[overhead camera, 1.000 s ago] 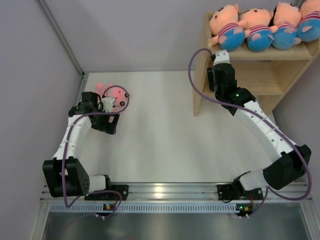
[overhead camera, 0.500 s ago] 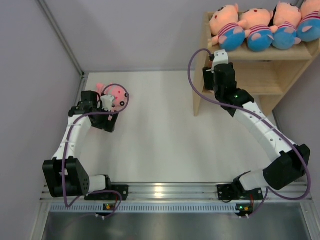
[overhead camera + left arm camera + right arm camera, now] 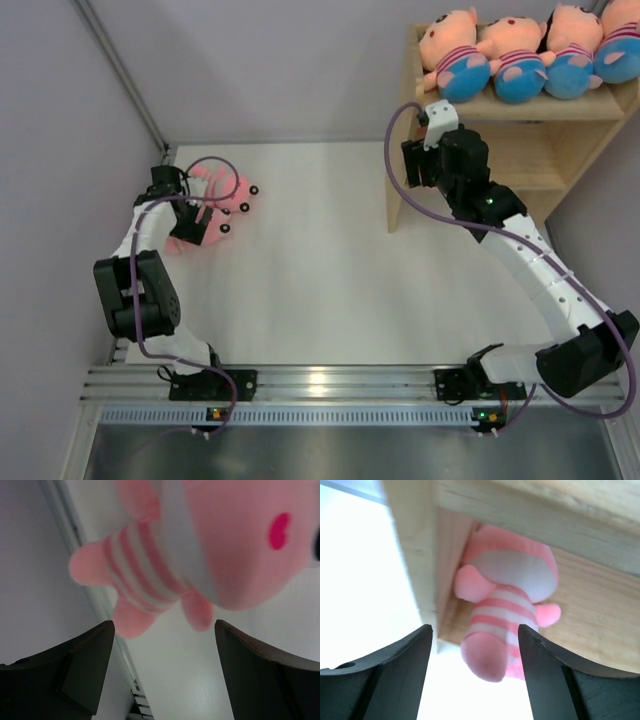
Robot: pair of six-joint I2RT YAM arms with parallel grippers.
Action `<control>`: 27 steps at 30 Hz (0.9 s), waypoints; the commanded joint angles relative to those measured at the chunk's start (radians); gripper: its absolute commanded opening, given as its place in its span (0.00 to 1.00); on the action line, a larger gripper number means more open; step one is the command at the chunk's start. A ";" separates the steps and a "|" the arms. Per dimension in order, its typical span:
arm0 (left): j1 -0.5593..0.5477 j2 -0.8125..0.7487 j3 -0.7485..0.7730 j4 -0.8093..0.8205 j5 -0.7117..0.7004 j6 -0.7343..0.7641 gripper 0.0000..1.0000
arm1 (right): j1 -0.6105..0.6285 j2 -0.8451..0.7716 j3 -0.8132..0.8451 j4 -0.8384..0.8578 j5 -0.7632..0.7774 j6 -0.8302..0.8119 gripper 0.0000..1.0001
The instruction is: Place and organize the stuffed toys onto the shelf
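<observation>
The left gripper hangs over a pink toy that lies on the table near the left wall. In the wrist view its jaws stand wide apart and empty, with the toy just past the tips. The toy's striped body points toward the wall and its head toward the room.

This looks like the approach to a pick. To do it well, the fingers should come down on either side of the narrow striped body rather than the broad head. They should go deep enough that the plush cannot squirm out, and close only once both pads bracket it.

Across the table, the right gripper sits at the left panel of the shelf, jaws likewise apart and holding nothing. Its camera shows another pink toy resting on a lower tier, close against the side panel. Four peach toys line the top.

Against the frame half a second back, the left arm has swung round — its elbow is now folded up toward the wall. The gripper now covers part of the pink toy, which has stayed in place, with another now showing beside it. The right gripper has shifted slightly to the left at the panel, and the top row is unchanged.
</observation>
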 commanded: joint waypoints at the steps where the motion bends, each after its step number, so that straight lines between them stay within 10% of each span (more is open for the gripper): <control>1: 0.106 -0.005 0.060 0.047 -0.004 0.088 0.87 | 0.002 -0.075 0.034 -0.007 -0.140 -0.044 0.70; 8: 0.112 -0.076 -0.055 0.047 0.218 0.251 0.86 | 0.019 -0.141 -0.029 -0.003 -0.205 -0.074 0.72; 27: 0.047 0.341 0.253 0.056 0.476 0.158 0.89 | 0.137 -0.167 0.046 -0.107 -0.305 -0.057 0.72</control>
